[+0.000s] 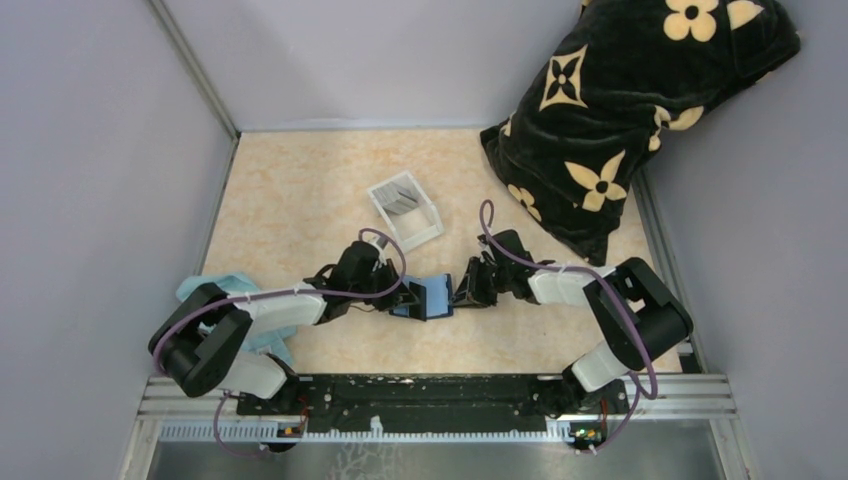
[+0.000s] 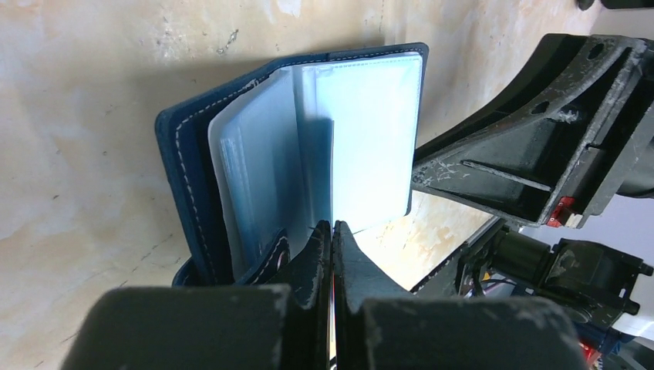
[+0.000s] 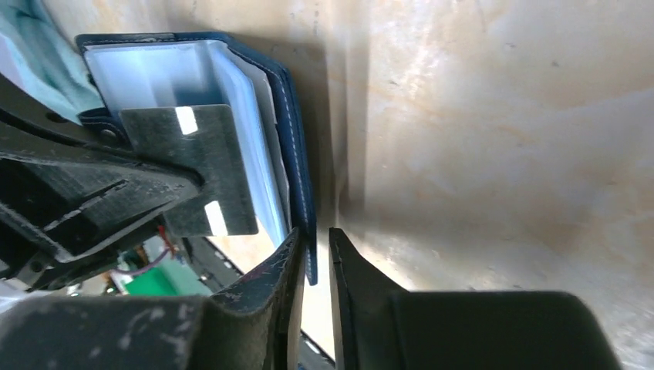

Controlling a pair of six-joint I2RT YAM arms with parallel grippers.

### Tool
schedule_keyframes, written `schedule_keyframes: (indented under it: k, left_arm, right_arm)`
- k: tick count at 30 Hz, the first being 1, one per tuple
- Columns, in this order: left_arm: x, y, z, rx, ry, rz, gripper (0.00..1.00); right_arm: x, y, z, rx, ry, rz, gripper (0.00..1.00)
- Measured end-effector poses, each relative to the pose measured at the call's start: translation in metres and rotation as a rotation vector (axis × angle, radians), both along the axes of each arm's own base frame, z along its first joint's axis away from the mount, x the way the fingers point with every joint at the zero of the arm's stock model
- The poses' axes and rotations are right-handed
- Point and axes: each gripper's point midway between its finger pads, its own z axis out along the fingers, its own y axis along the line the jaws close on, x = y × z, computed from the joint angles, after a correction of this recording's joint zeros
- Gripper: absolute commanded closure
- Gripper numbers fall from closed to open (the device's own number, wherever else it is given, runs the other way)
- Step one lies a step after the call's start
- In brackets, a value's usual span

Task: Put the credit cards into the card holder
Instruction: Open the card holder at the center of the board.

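Observation:
The navy card holder [image 1: 432,296] stands open on the table between both grippers, its light-blue clear sleeves fanned out. It shows in the left wrist view [image 2: 185,162] and in the right wrist view [image 3: 298,154]. My left gripper [image 2: 332,225] is shut on a dark grey credit card [image 3: 193,162]. The card is edge-on in the left wrist view [image 2: 333,169] and reaches in among the sleeves. My right gripper [image 3: 314,235] is slightly open round the lower edge of the holder's navy outer cover. More grey credit cards [image 1: 400,195] stand in a white tray [image 1: 425,236] behind.
A black pillow with cream flowers [image 1: 620,110] lies at the back right. A teal cloth [image 1: 225,290] lies under the left arm at the left. Grey walls close in the table on the left, back and right.

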Motion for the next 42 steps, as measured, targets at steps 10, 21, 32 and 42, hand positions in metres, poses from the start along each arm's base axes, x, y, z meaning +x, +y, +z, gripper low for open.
schedule_keyframes:
  k: [10,21,32,42]
  left_arm:
    - [0.002,-0.003,-0.004,0.027,-0.011,0.012,1.00]
    - [0.003,-0.001,-0.006,0.040,-0.015,0.022,1.00]
    - [0.004,0.001,-0.007,0.053,-0.013,0.031,1.00]
    - [0.009,0.005,-0.003,0.056,-0.031,0.044,1.00]
  right_arm:
    - [0.009,-0.027,0.006,-0.158,-0.111,-0.032,0.62]
    - [0.043,-0.002,0.067,-0.198,-0.347,0.033,1.00]
    - [0.031,0.019,0.018,-0.264,-0.252,0.124,1.00]
    - [0.028,0.024,-0.005,-0.224,-0.220,0.106,1.00]
